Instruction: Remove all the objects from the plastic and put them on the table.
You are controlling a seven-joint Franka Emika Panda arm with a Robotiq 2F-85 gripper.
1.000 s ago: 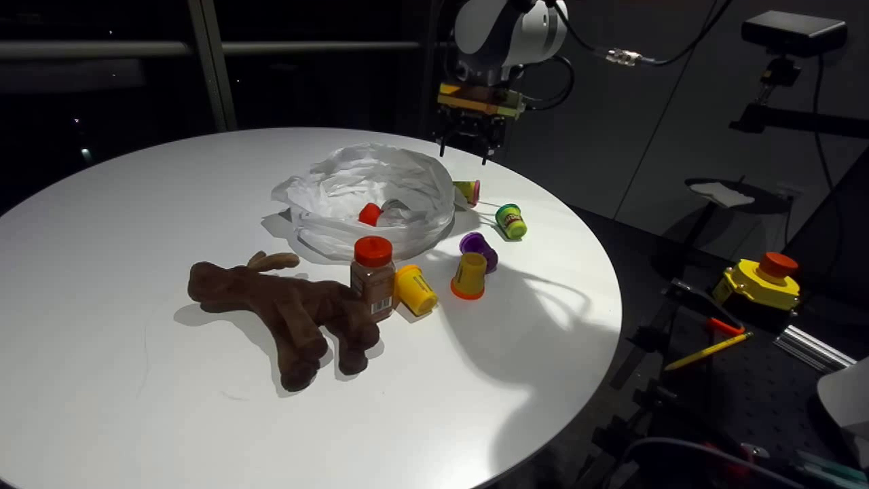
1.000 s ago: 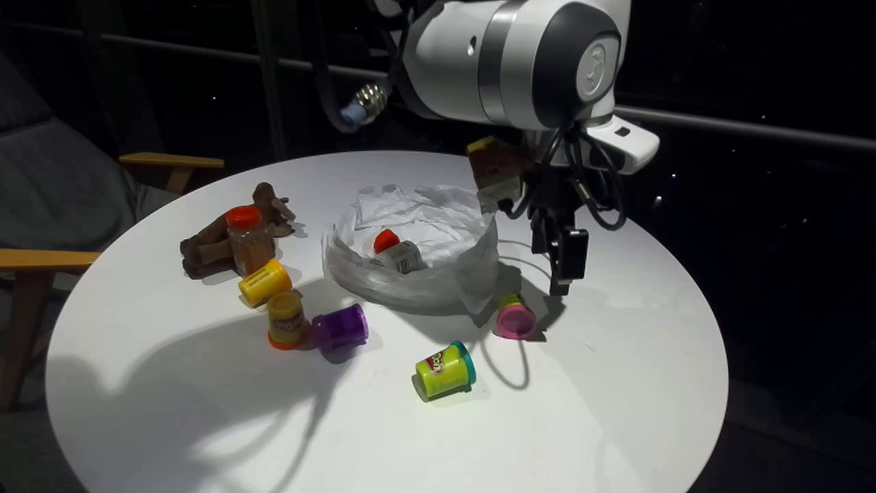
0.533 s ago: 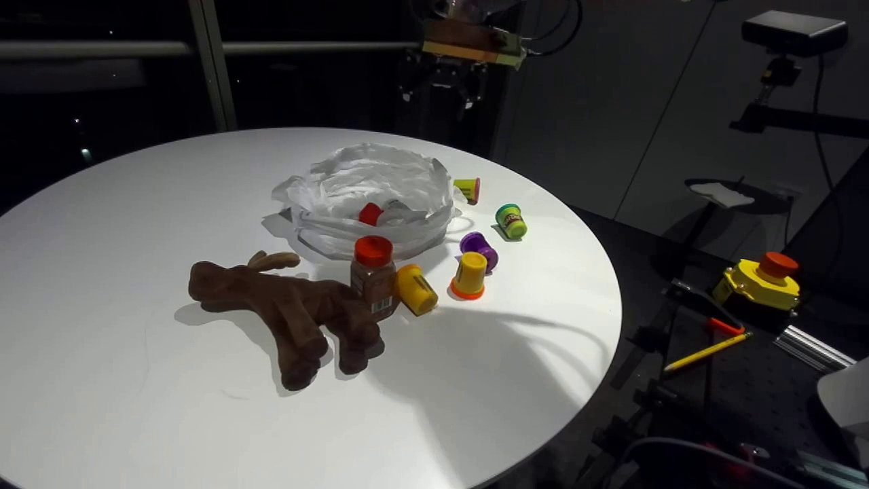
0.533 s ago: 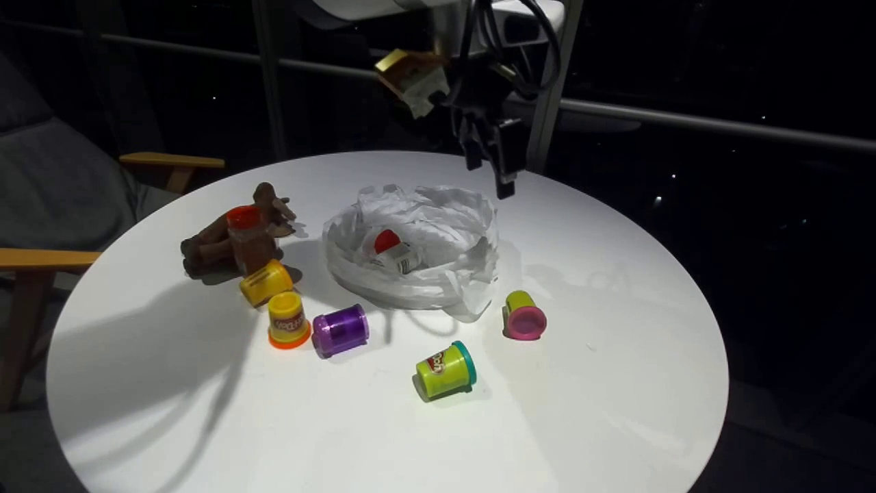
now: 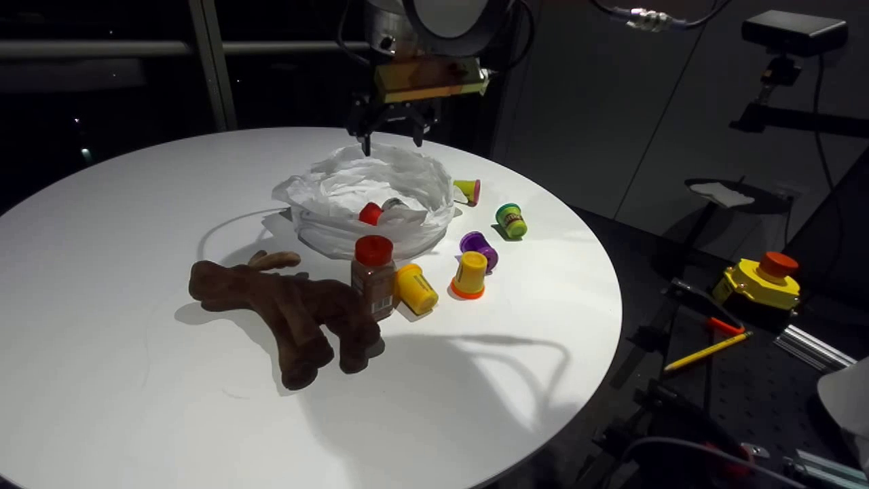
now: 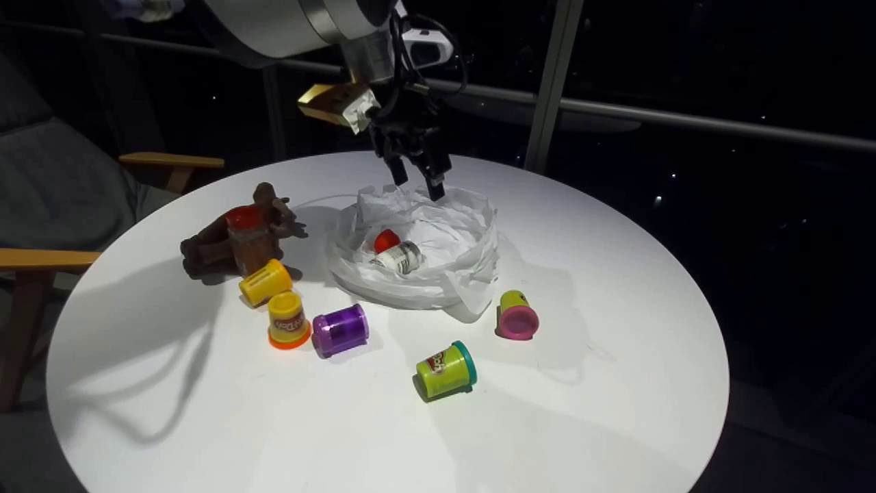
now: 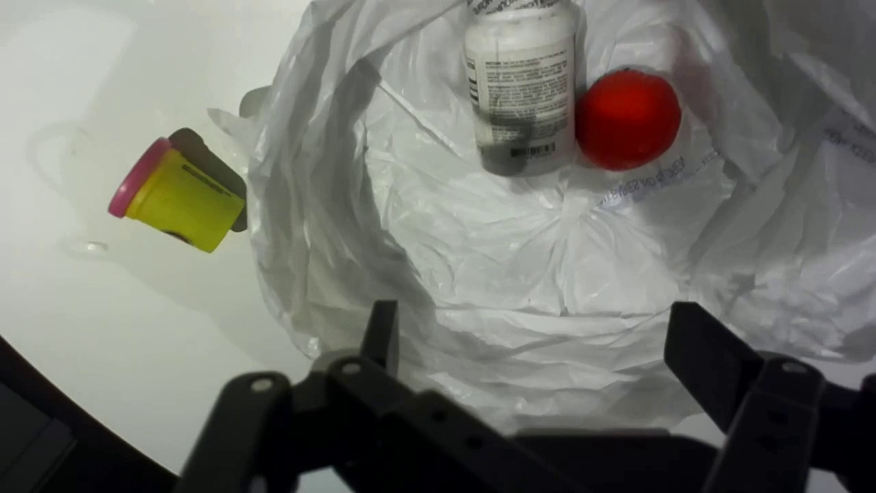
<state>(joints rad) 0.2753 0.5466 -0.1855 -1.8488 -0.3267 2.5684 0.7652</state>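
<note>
The white plastic bag (image 5: 326, 232) lies open on the white table (image 5: 136, 407). Inside it lie a white labelled bottle (image 7: 523, 96) and a round red object (image 7: 628, 120), side by side. Both also show in an exterior view, the bottle (image 6: 402, 258) and the red object (image 6: 387, 241). My gripper (image 7: 534, 305) is open and empty, with its fingers wide apart. In both exterior views the gripper (image 5: 392, 147) hangs above the bag's far part, apart from the bottle and the red object. In the wrist view the bottle's top is cut off.
Around the bag lie a pink-lidded cup (image 6: 517, 320), a teal-lidded cup (image 6: 445, 370), a purple cup (image 6: 341, 331) and two yellow cups (image 5: 416, 291) (image 5: 470, 272). A red-lidded jar (image 5: 373, 285) stands against a brown plush animal (image 5: 271, 299).
My gripper has risen from close above the pink-lidded cup and moved across to above the bag, staying open. The pink-lidded cup has rolled slightly. The bag and its contents have not moved.
</note>
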